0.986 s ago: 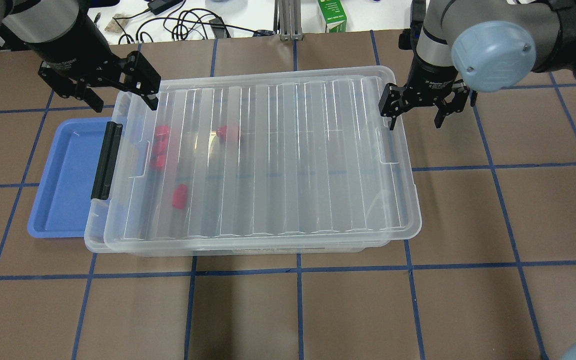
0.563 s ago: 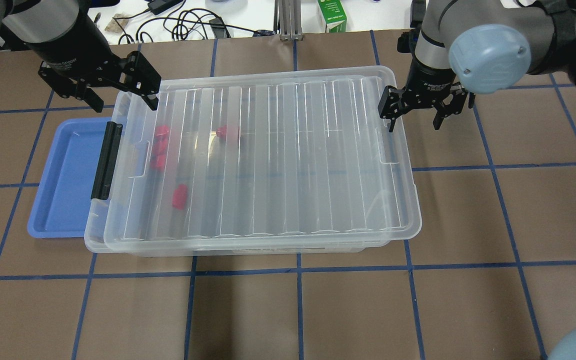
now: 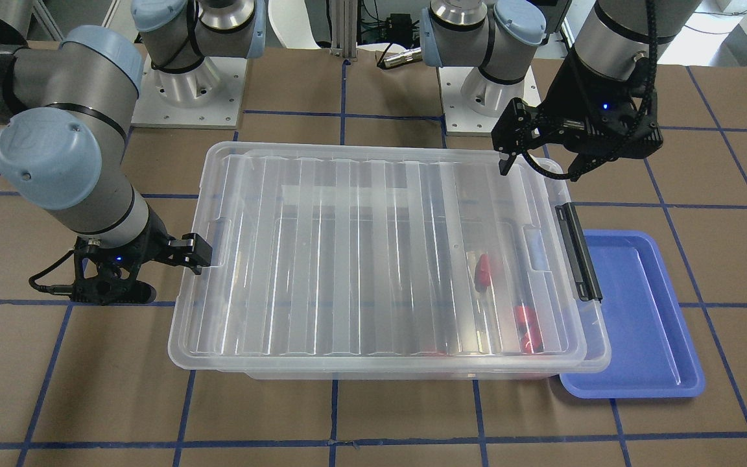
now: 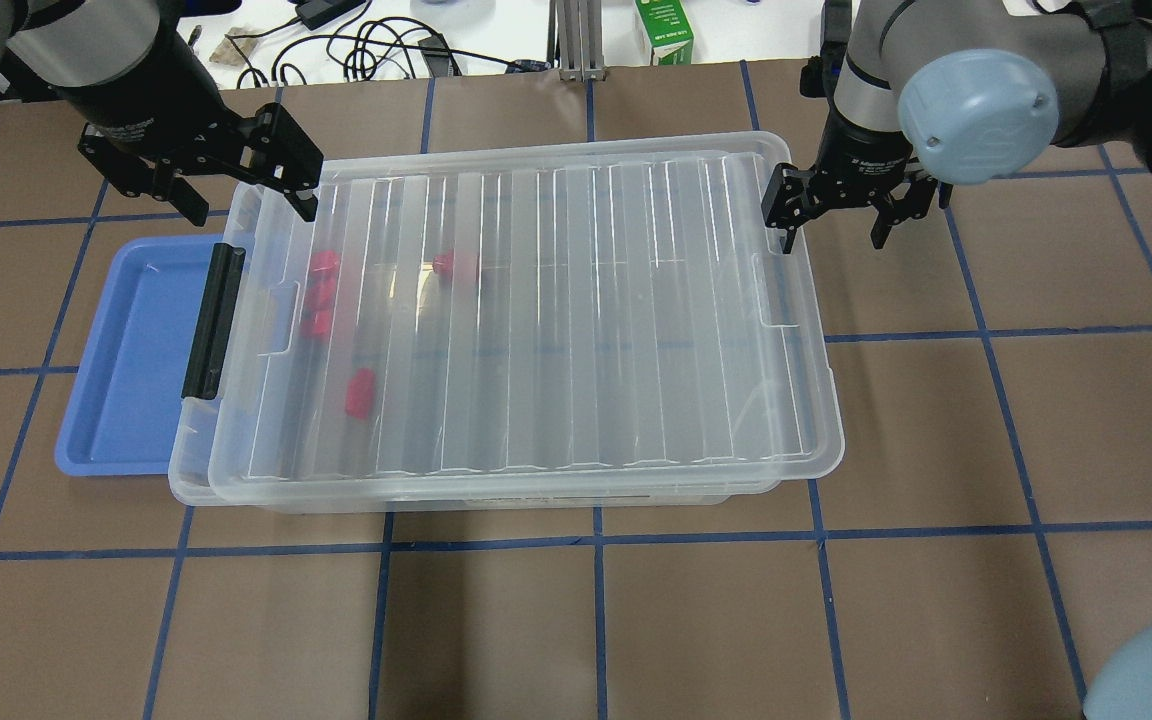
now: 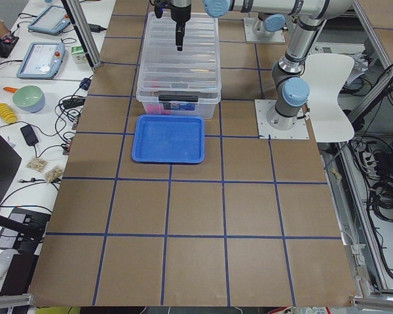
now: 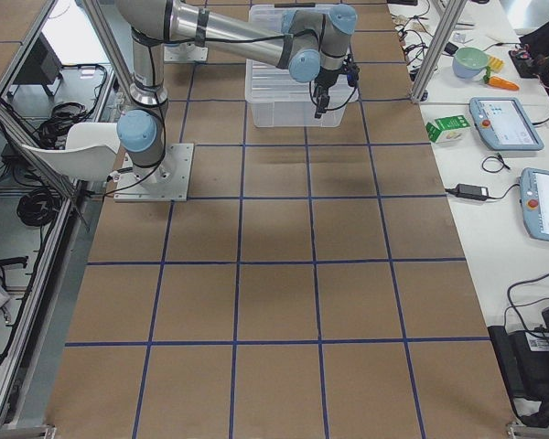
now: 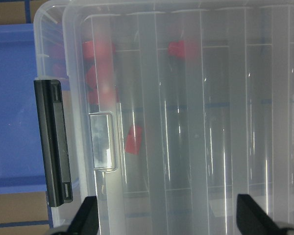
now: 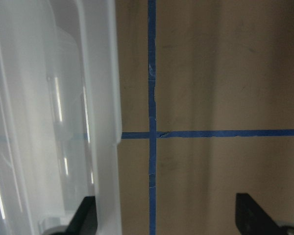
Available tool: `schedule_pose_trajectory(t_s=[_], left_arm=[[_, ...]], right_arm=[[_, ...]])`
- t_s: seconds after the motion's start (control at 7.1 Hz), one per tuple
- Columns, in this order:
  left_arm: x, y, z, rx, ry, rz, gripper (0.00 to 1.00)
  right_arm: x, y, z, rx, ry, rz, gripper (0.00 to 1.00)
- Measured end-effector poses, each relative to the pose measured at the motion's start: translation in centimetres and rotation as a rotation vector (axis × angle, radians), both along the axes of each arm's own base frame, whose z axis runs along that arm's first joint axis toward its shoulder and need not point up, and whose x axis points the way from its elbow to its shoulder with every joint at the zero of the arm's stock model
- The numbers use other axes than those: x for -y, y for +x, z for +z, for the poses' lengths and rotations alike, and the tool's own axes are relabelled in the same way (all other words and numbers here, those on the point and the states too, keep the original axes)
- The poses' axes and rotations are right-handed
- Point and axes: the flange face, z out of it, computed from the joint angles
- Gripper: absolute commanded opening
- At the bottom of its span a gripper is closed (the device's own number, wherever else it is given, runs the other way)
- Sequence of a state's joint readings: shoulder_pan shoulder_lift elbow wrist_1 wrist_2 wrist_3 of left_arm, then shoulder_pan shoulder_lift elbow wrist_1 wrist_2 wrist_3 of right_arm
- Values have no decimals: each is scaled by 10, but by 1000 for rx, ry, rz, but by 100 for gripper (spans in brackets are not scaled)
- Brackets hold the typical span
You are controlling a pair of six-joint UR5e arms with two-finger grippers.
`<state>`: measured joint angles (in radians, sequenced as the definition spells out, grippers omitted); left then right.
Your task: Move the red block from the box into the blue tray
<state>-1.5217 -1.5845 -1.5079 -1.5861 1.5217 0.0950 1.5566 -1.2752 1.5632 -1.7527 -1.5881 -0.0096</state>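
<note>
The box (image 4: pixel 636 400) is a clear bin with its ribbed lid on and a black latch bar (image 4: pixel 211 320) at its left end. Several red blocks show through the lid near that end, one (image 4: pixel 361 392) closest to me and one (image 4: pixel 456 263) farther in; the left wrist view shows them too (image 7: pixel 133 138). The blue tray (image 4: pixel 131 350) lies left of the box, partly under its rim. My left gripper (image 4: pixel 251 205) is open and empty above the box's far left corner. My right gripper (image 4: pixel 832 240) is open and empty, straddling the box's far right rim (image 8: pixel 103 98).
A green carton (image 4: pixel 664 30) and cables (image 4: pixel 376 45) lie on the white bench beyond the table's far edge. Brown table surface with blue tape lines (image 4: pixel 596 545) surrounds the box in front and to the right.
My right gripper has shifted slightly toward the far edge. The left gripper, box, tray and blocks have not moved.
</note>
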Motion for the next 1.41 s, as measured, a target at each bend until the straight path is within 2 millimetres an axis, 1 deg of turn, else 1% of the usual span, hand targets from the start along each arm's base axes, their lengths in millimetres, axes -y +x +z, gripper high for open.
schedule_pose_trajectory(t_s=[0.85,1.41], left_arm=[[0,0,0,1,0,-1,100],[0,-1,0,0,0,-1,100]], right_arm=[[8,-61,3,-14,3,19,100],[10,-94,7,-23,1,17,100]])
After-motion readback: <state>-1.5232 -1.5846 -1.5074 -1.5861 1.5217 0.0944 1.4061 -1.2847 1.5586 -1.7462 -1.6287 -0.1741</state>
